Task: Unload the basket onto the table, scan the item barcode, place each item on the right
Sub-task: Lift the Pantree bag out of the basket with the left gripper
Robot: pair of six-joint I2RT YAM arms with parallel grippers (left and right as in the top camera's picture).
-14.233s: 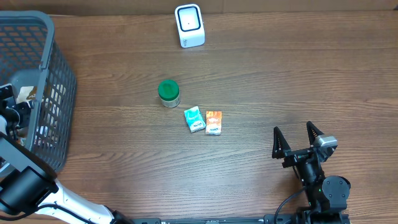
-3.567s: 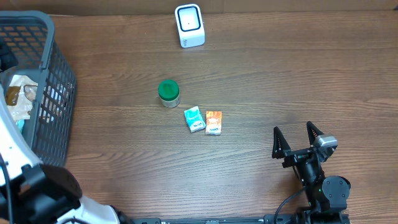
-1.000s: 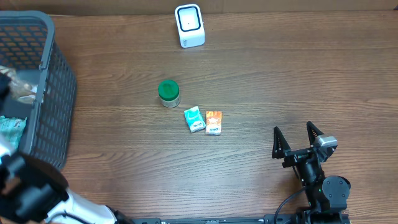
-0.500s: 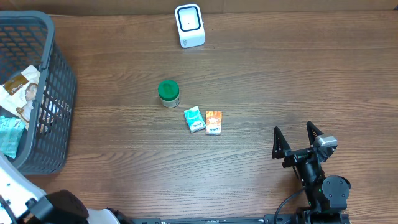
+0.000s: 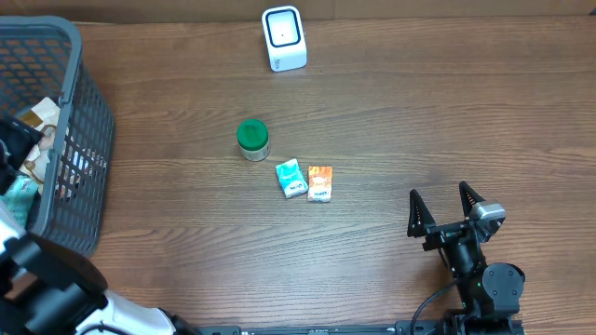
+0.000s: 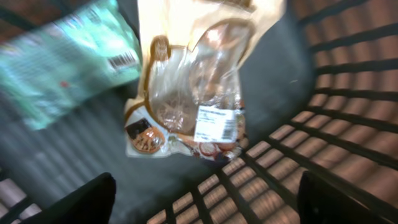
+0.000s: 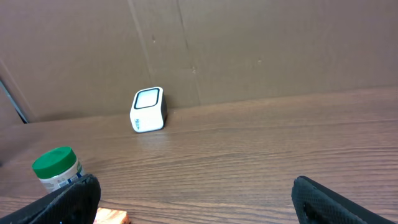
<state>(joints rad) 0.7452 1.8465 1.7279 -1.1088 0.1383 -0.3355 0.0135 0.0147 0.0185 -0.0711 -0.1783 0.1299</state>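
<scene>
The left gripper (image 6: 205, 196) hung inside the basket (image 5: 88, 140) with its fingers (image 6: 84, 199) spread wide and nothing between them. Just ahead of the tips the tan packet (image 6: 193, 93) lay loose on the dark basket floor, its white barcode label (image 6: 216, 123) face up. The packet's lower edge reached the foot of the mesh wall (image 6: 323, 149), which rose along the right and near sides and left little room there. A teal bag (image 6: 68, 68) lay touching the packet's left edge, blurred, with its own barcode showing. From overhead the packet showed at the basket's right side, well away from the scanner (image 5: 283, 37).

The right gripper (image 5: 439, 194) was held up near the front right of the table (image 5: 447, 112), its jaws fully apart and empty. A broad stretch of bare wood lay between it and the things at mid-table. There a teal pack (image 5: 291, 178) and an orange pack (image 5: 319, 183) lay side by side, touching or nearly so. A green-lidded jar (image 5: 252, 140) stood upright just beyond them to the left. The scanner stood near the far edge, close to the cardboard wall (image 7: 249, 43), with bare wood all round it.
</scene>
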